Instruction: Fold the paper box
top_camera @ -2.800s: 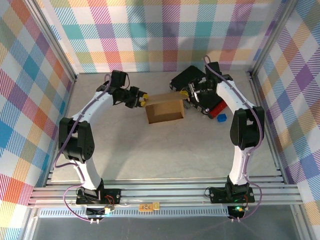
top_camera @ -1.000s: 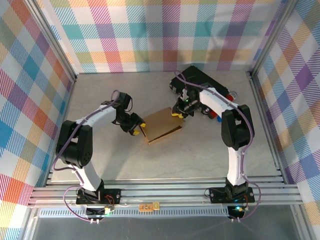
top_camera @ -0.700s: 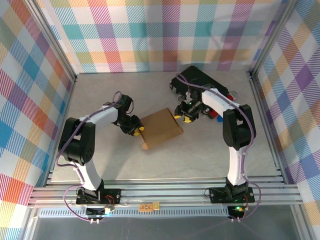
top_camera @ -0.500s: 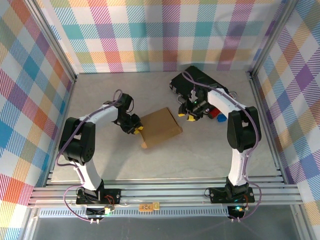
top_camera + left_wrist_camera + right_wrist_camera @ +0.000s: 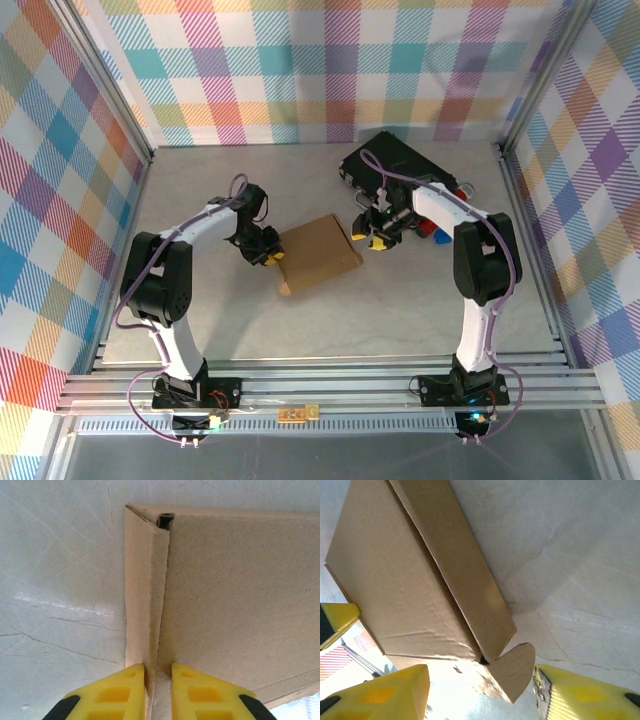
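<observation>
1. Seemingly near the end: the box lies flat and closed-looking at mid tabletop, lid down, between the two arms, with a black case behind it
2. Left to do, as I judge it: a rounded tab sticks out loose at one corner, and the side wall shows an open seam with a small gap at its far corner, so the tucking is not finished
3. Left gripper: jaws nearly closed, pinching a thin edge of the box's side wall between its yellow fingers
4. Right gripper: jaws wide apart, holding nothing, just beside the box's right edge; the loose tab sits between the jaws, apparently touching neither
</observation>
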`<control>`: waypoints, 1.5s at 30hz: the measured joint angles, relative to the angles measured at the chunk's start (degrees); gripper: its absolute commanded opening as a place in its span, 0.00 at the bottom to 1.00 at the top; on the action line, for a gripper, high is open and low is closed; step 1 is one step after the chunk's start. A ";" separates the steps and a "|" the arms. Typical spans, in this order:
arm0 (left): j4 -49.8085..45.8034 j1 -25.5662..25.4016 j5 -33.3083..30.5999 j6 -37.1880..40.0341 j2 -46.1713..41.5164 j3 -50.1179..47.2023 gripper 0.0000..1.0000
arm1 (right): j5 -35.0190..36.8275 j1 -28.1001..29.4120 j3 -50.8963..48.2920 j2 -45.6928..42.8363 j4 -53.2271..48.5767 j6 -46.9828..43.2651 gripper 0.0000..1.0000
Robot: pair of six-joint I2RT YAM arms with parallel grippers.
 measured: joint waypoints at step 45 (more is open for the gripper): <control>3.74 6.10 4.87 7.80 -1.55 -4.26 0.25 | -32.68 4.00 9.73 18.14 10.86 -5.51 0.30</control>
